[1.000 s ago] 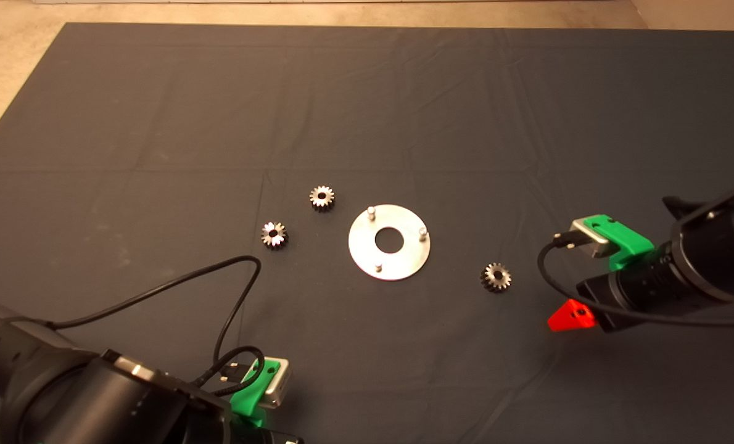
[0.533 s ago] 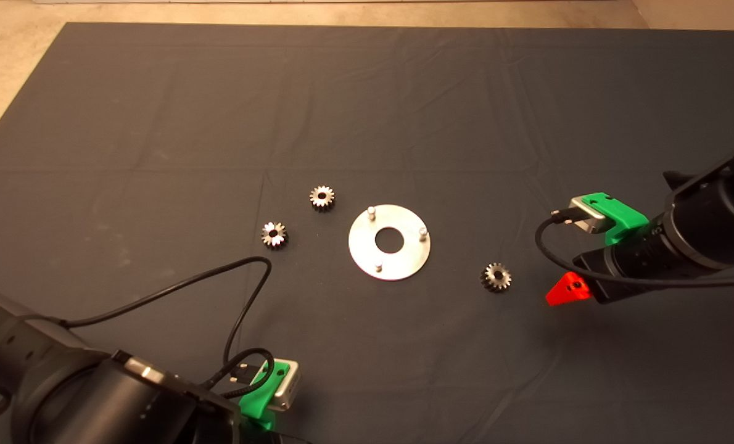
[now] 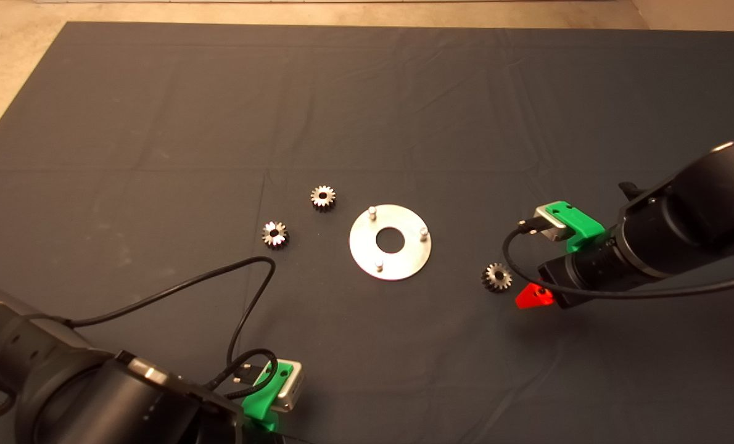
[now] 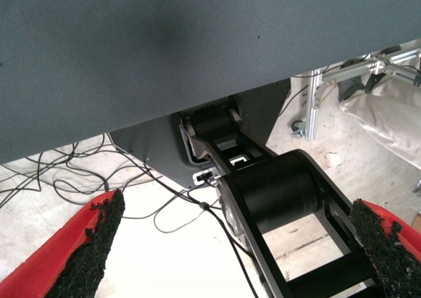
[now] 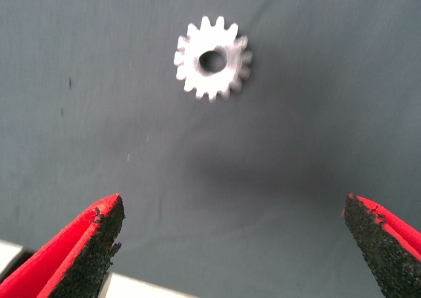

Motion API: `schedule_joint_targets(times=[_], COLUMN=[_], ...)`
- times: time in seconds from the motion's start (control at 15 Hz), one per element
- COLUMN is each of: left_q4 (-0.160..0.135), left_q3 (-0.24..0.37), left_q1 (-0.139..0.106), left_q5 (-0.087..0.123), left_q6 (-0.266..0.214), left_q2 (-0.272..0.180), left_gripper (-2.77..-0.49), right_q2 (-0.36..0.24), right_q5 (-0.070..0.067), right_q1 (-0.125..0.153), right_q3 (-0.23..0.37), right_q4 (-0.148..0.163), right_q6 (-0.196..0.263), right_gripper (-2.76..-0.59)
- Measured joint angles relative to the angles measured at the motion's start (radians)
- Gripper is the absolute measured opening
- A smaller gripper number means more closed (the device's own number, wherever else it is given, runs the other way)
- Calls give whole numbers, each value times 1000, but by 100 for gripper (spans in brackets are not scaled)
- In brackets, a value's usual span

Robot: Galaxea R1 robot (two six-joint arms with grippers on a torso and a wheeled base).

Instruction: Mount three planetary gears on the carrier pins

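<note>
While the left gripper [image 4: 237, 245] waits at the lower left with its gritty black pads spread, two toothed steel gears [image 3: 275, 234] [image 3: 322, 197] lie left of the flat round plate [image 3: 404, 262], whose three pins [image 3: 372, 211] stand bare. The third gear [image 3: 497, 277] lies right of it, just beside the right gripper [image 5: 240, 245], which hangs spread apart and empty.

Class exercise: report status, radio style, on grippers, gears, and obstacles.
Right gripper open beside nearest gear. Left gripper open, parked at mat edge. Three gears on mat, carrier pins bare. Path unobstructed.
</note>
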Motion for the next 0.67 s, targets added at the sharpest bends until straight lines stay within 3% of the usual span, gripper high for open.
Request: schedule_joint_targets(times=[0.4,0.67], left_q4=[1,3], left_q3=[0,0], left_q1=[0,-1], left_q5=[0,-1], left_q6=[0,0], left_q2=[9,9], left_gripper=[-77,-77], right_q2=[57,80], right_q5=[0,-1], right_q1=[-36,-95], right_q3=[-63,-98], right_q4=[-62,-94], right_q6=[-5,-19], right_gripper=[-86,-86])
